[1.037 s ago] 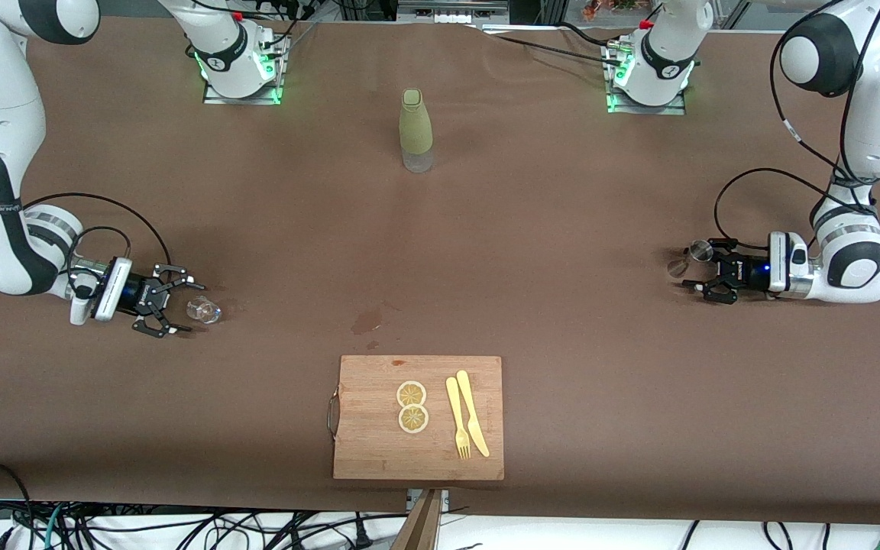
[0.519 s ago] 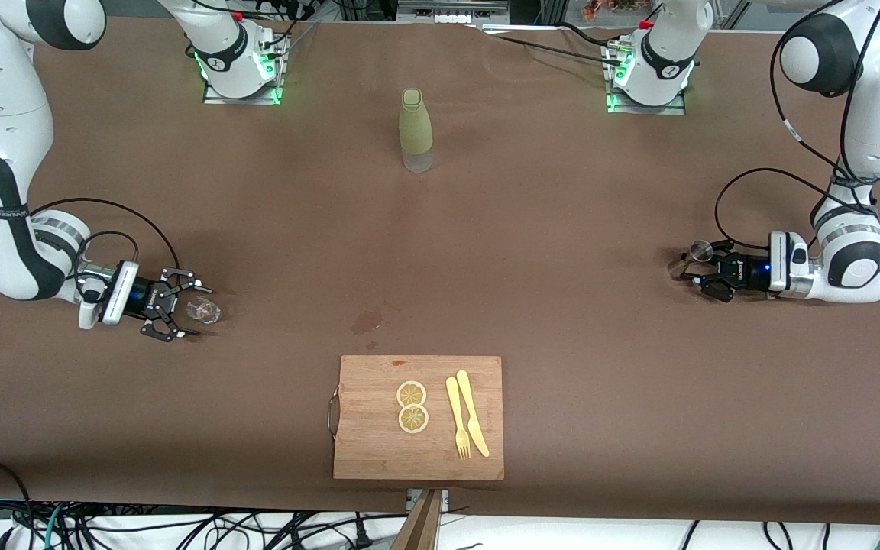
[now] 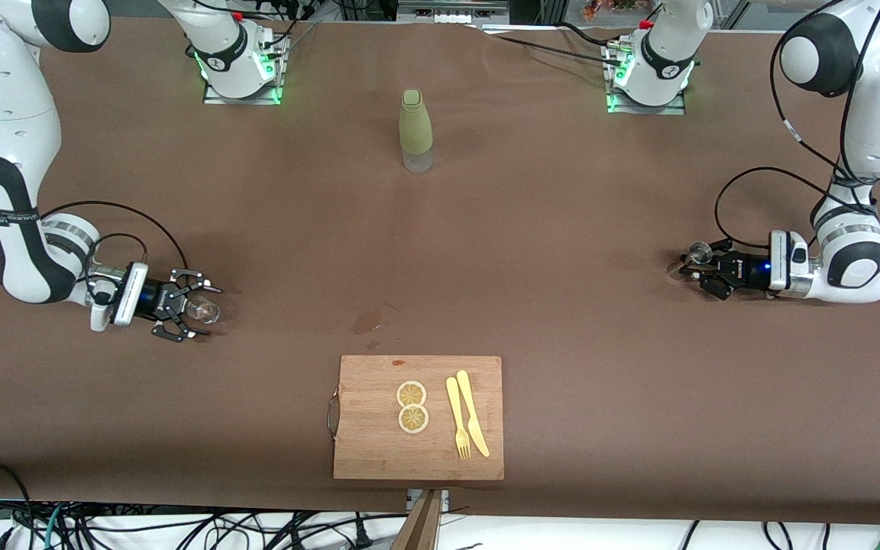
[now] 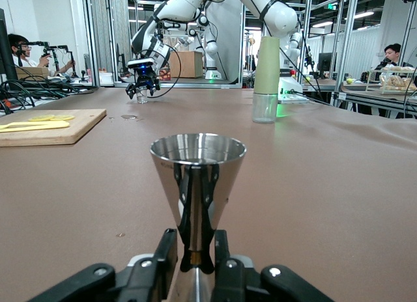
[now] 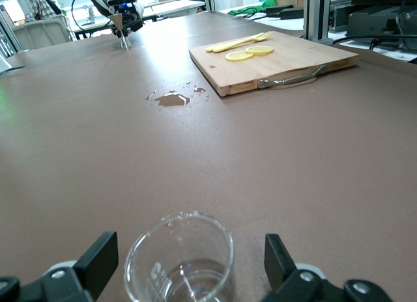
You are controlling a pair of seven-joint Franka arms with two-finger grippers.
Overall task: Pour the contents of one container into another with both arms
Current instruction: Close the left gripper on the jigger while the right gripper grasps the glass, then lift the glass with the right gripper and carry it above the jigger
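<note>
The silver-grey jigger (image 3: 697,251) stands on the table near the left arm's end. My left gripper (image 3: 700,269) is shut on the jigger's narrow waist. In the left wrist view the jigger (image 4: 197,175) rises upright between the gripper's (image 4: 194,260) two fingers (image 4: 163,258). The clear glass cup (image 3: 203,308) stands on the table near the right arm's end. My right gripper (image 3: 202,312) is open around it. In the right wrist view the cup (image 5: 179,266) sits between the spread fingers (image 5: 99,255), apart from both of them, with a little clear liquid in it.
The olive-green bottle (image 3: 415,130) stands mid-table near the bases. A wooden cutting board (image 3: 367,443) with two lemon slices (image 3: 412,406), a yellow fork and a knife lies near the front camera. A small wet spill (image 3: 366,321) marks the cloth above the board.
My left gripper has closed onto the jigger's waist. The right gripper has slid forward, so the cup now sits between its open fingers.
</note>
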